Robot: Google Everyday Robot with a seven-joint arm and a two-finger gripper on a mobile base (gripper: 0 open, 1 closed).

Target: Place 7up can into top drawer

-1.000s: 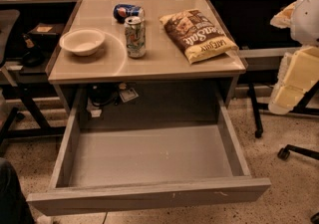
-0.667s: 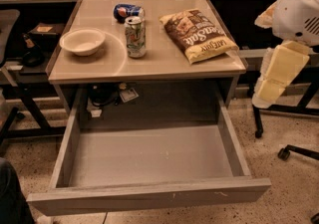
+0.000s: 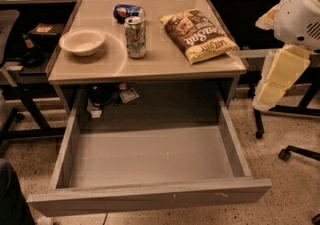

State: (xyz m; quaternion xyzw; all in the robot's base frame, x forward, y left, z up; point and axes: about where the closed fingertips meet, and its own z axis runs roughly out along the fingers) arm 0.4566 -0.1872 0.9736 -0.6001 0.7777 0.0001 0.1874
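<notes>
The gripper (image 3: 266,95) hangs at the right edge of the camera view, off the desk's right side, well above the height of the desktop and well apart from everything on it. It shows only as the pale cream end of the arm (image 3: 296,13), whose white upper casing fills the top right corner; I cannot tell whether it is clenched or released, and nothing is seen in its hold.

Nearest to it on the desk (image 3: 155,65) lies a brown chip bag (image 3: 198,35), flat and angled, on the right half of the top. Left of the bag, near the middle, the 7up can (image 3: 135,37) stands upright, apart from the bag. Just behind it a dark blue Pepsi can (image 3: 128,11) lies on its side. Further left sits a pale bowl (image 3: 82,42), near the 7up can but not touching it.

Below the desktop the top drawer (image 3: 150,197) is pulled far out toward the camera, its plain front panel closest to the lens and its grey bottom in view. A dark object and some cables (image 3: 102,96) sit in the shadow behind it, under the desk. A wheeled chair base (image 3: 295,151) stands on the speckled floor at the right, beneath the arm
</notes>
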